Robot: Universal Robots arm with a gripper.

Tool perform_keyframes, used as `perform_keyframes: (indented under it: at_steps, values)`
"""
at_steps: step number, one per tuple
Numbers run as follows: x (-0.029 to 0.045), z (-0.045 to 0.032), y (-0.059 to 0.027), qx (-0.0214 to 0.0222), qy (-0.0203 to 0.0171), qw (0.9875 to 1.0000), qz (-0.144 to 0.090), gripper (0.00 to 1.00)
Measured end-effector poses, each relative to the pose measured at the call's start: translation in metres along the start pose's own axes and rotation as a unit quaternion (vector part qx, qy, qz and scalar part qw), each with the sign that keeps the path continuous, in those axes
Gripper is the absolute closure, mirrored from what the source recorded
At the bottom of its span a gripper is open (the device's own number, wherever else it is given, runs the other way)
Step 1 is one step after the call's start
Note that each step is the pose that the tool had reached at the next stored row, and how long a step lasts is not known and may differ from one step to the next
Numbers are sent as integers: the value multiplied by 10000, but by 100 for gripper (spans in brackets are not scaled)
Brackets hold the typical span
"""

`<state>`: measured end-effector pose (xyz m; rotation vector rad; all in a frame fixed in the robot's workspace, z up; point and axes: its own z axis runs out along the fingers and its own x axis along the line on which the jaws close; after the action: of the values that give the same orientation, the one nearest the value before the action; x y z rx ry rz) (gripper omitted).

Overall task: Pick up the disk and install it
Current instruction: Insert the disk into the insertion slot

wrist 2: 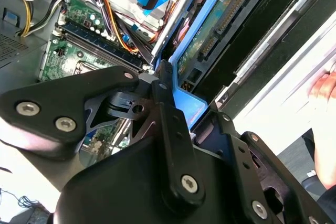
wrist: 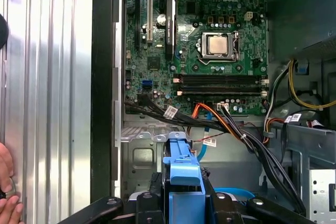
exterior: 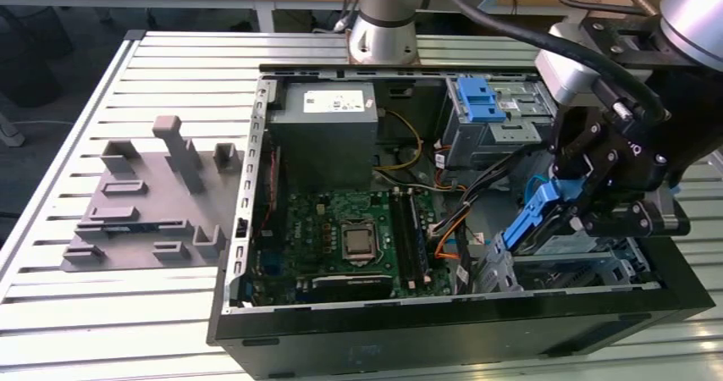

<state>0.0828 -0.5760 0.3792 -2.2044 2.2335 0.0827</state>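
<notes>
The fingers (wrist: pixel 156 190) pinch the blue-framed disk (exterior: pixel 531 220), its silver body mostly hidden, tilted over the case's (exterior: pixel 452 323) drive cage (exterior: pixel 615 271).

The open case (exterior: pixel 452 343) lay on the slatted table (exterior: pixel 169 68), with the fixture plate (exterior: pixel 141 207) beside it on the exterior view's left and the arm's base (exterior: pixel 382 34) behind. Inside, the power supply (exterior: pixel 328 140) sat behind the motherboard (exterior: pixel 339 220), and the drive cage (exterior: pixel 497 114) stood to the exterior view's right. The disk (exterior: pixel 531 220) hung tilted, pinched in the gripper (exterior: pixel 582 216), over the near right bay.
</notes>
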Motion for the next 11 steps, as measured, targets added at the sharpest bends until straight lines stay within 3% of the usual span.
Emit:
perform_keyframes:
  at_steps: [11]
  values:
    - [3,70,-2,0,0,10000,0,64]
